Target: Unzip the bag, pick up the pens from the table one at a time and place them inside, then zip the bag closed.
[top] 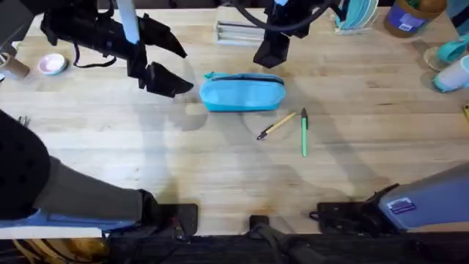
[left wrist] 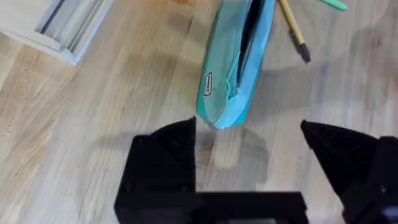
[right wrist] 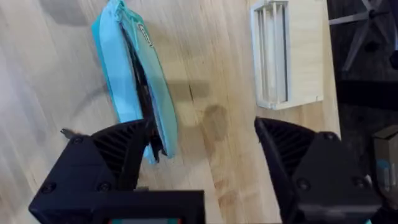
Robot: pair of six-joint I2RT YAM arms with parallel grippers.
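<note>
One bag (top: 242,92) lies on the table (top: 220,169), near the middle of the overhead view, long axis from 9 to 3 o'clock. In the wrist views its zipper shows a dark gap, so the top is at least partly open. Two pens lie just off the bag at about 5 o'clock: a tan pen (top: 278,125), slanted, and a green pen (top: 304,133), running 12 to 6. Their upper ends come close together; I cannot tell if they touch.

Two arms are at work. The left jaws (top: 163,79) hang at 9 o'clock of the bag, spread wide, holding nothing. The right jaws (top: 272,53) hang at 12 to 1 o'clock of it, also spread and empty.

One white slatted tray (top: 238,31) sits at 12 o'clock. The table is pale butcher-block planks. A small pink-rimmed dish (top: 52,64) sits far off at 9 o'clock, and cups and containers (top: 410,16) cluster at 2 o'clock.
</note>
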